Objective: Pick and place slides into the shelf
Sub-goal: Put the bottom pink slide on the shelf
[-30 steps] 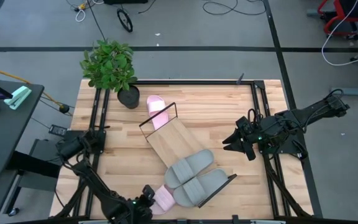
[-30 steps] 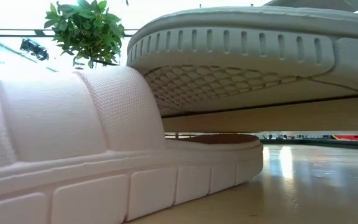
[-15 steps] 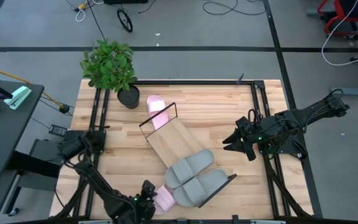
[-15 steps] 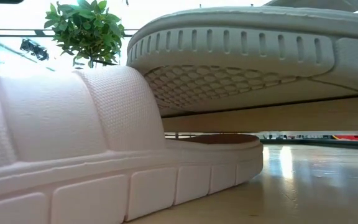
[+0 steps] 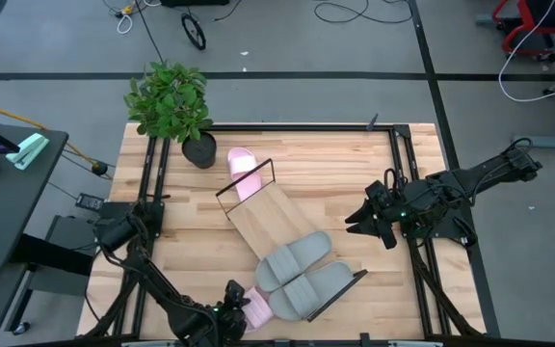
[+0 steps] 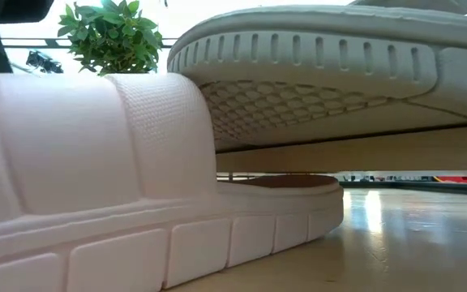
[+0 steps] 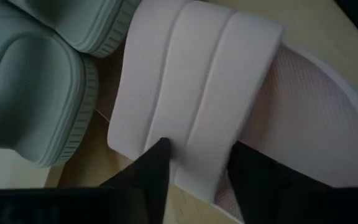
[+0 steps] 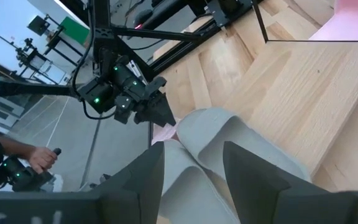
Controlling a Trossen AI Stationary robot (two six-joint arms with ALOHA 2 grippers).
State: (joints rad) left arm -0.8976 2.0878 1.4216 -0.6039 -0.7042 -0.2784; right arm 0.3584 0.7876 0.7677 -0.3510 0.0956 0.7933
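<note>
The shelf [image 5: 261, 220] lies slantwise mid-table. Two grey slides [image 5: 302, 273] rest sole-down on its near end, seen also in the low view as a grey slide [image 6: 331, 73] on the board [image 6: 355, 150]. One pink slide [image 5: 242, 170] lies at the shelf's far wire frame. Another pink slide [image 5: 258, 306] [image 6: 96, 186] sits sole-down on the table by the near edge. My left gripper [image 5: 236, 310] [image 7: 197, 168] is at its strap. My right gripper [image 5: 356, 218] [image 8: 192, 180] hangs open and empty above the table's right side. My left gripper has its two fingers on the pink slide's ribbed strap [image 7: 188, 149], at the strap's end where it meets the sole. One finger [image 7: 151, 171] lies on the ribbed outer face, the other [image 7: 253, 177] by the strap's footbed-side edge. They slant down from the table's left. The sole stays on the table.
A potted plant [image 5: 170, 101] stands at the table's far left corner. Dark frame rails [image 5: 152, 193] run along both table sides. In the right wrist view a person's hand [image 8: 39, 158] shows beyond the table. Bare wood [image 5: 345, 164] lies at the far right.
My left gripper has gone down and a little toward the table's right, onto the near pink slide, and now shows as a dark shape at the low view's upper left. The slide's strap has bulged up and toward the right while its sole stayed where it was.
</note>
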